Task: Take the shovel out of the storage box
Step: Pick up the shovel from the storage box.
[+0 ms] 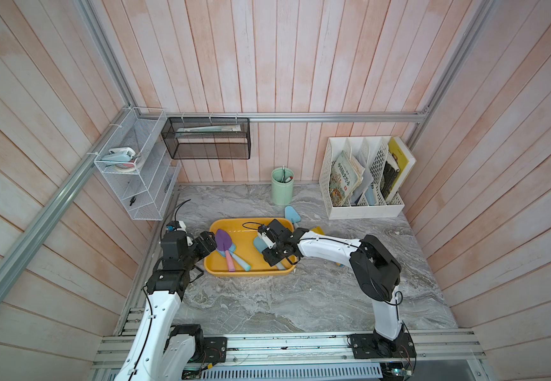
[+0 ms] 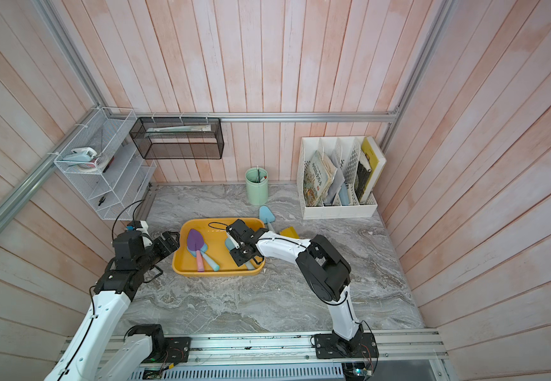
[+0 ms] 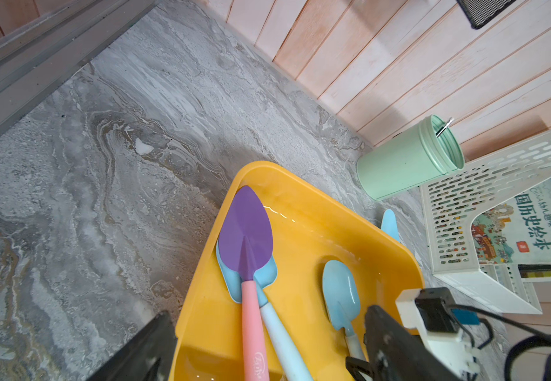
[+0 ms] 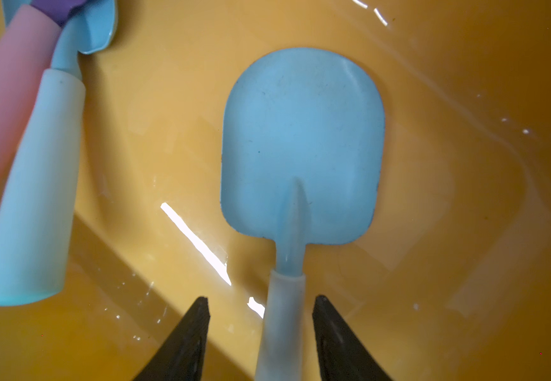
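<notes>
left gripper (image 1: 208, 244) is sitting at the left rim of the storage box (image 1: 251, 272), its jaws are wide open; blue shovel (image 4: 302, 145) is lying inside, right side, and right gripper (image 4: 260, 298) is straddling its handle, jaws released, not pinching yet

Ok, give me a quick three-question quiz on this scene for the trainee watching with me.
1. How many shovels lie inside the storage box?
2. True or false: the right gripper is clamped shut on the handle of the blue shovel.
3. The blade of the purple-bladed shovel rests on: A) the box's bare floor; B) the blade of a second blue shovel; C) the box's rim.

Key
1. Three.
2. False: its fingers stand either side of the handle, with gaps showing.
3. B.
</notes>
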You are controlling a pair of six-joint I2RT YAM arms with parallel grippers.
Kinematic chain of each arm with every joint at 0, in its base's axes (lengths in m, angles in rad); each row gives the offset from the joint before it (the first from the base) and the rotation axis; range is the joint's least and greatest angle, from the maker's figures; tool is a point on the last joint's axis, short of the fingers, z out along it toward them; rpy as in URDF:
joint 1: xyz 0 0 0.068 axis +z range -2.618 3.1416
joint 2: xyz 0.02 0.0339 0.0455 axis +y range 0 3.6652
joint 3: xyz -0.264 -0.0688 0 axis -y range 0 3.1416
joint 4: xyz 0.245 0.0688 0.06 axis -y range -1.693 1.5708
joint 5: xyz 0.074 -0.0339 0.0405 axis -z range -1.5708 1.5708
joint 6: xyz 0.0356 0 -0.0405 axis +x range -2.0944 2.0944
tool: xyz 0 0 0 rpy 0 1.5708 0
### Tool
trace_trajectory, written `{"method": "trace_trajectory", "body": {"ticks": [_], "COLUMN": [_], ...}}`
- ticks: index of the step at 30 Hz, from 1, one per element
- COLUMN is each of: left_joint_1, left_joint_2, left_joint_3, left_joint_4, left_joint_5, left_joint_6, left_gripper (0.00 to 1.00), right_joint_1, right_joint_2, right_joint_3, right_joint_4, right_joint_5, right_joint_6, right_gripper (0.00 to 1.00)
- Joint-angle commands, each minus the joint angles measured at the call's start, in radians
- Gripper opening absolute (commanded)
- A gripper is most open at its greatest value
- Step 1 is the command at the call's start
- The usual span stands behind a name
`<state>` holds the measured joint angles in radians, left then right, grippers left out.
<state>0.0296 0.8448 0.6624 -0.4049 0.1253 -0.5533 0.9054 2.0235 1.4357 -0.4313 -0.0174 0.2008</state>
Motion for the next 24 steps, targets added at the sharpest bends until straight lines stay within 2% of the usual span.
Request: {"method": "trace_trajectory", "body": {"ticks": [1,7,14,16,18,24], "left_joint_1": [-0.003,-0.003,-0.003,-0.003,-0.003,-0.003], "left_joint_2": [0.003,0.006,0.004,0.005,0.005,0.002], "left_joint_3": [-0.010,-0.010,-0.009,-0.008,-0.008,-0.006], "left_joint_4": [0.000,0.001,-0.002,-0.002,-0.006,-0.009], "left_joint_5": [-0.012,-0.015,-0.016,-0.017,-0.017,-0.021], "left_joint_6": [0.012,0.011,0.012,0.012,0.012,0.012], "left_gripper": [0.93,0.93,0.93,0.93,0.93,0.93], "right_joint_1": [0.004,0.007,0.006,0.004,0.004,-0.065], "right_joint_2": [0.034,0.075,0.068,0.047,0.004,-0.246], "right_joint_3": [-0.004,-0.015,0.002,0.016,0.024,-0.032], "right_joint_4": [-0.045,-0.050,-0.026,-0.019,-0.002,0.086], "right_joint_5": [0.018,0.038,0.071,0.080,0.107,0.152], "right_joint_6": [-0.004,0.008,0.021,0.025,0.032,0.069], "right_gripper": [0.52,0.48,0.19,0.07,0.00,0.00]}}
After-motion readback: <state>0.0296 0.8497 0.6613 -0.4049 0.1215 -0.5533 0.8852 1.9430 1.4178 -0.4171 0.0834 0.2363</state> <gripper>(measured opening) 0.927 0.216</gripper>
